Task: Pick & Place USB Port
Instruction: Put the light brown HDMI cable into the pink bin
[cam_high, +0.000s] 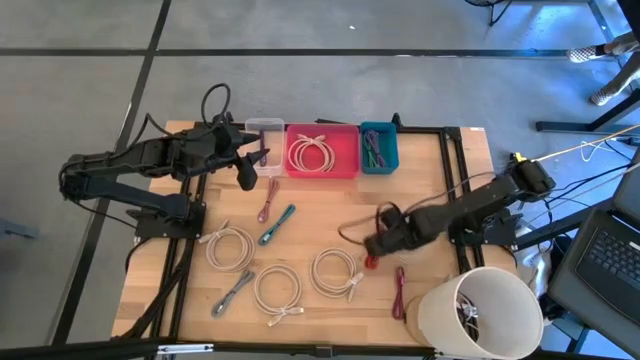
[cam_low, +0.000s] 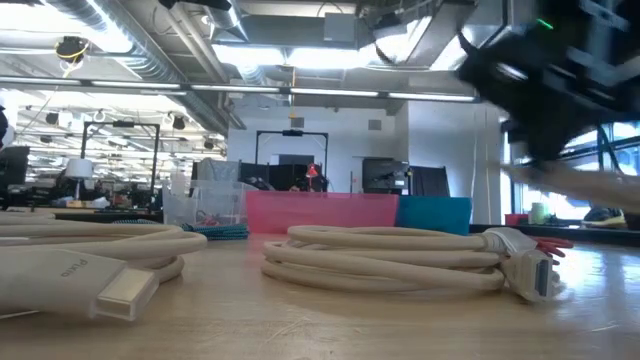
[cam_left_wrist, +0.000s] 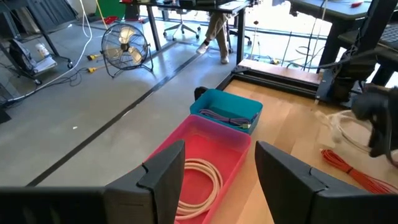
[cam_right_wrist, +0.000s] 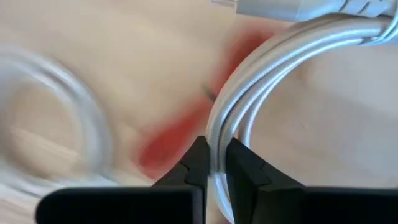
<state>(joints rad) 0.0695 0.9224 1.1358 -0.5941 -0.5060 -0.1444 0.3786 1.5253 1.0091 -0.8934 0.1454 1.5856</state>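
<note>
- Right pincer (cam_right_wrist: 214, 163) lifted clear of the table (cam_high: 310, 215), fingers drawn nearly together and pinching the strands of a white cable coil (cam_right_wrist: 273, 81); same coil held right of centre above the wood in the high view (cam_high: 336, 271).
- Best lifted further straight up and slowly: only a couple of strands between the fingers, so likely to sag or slip out if swung sideways early.
- Worth checking that the whole bundle rises together; a loose loop could catch on the red cable (cam_high: 399, 291) just below it.
- Probable destination the pink bin (cam_high: 322, 150) at the far edge, already holding one white coil; carry high enough to clear its wall, release only once over its middle.
- Left pincer (cam_left_wrist: 214, 168) waiting up above the far-left part of the table near the bins, fingers part open, holding nothing.
- Coil: smooth, rubbery, round cord wound in flat loops, bound at one side, with a boxy plug showing in the right wrist view (cam_low: 525, 268); springy, apt to unwind.
- Three further white coils (cam_high: 231, 246) (cam_high: 277, 289) lying flat and apart on the pale, matt wooden top.
- Bins of hard glossy plastic, straight-walled: pink, a blue one (cam_high: 378, 146) with dark cords inside, and a small clear one (cam_high: 265, 128).
- White cylindrical bucket (cam_high: 480, 310) at the near right corner.
</note>
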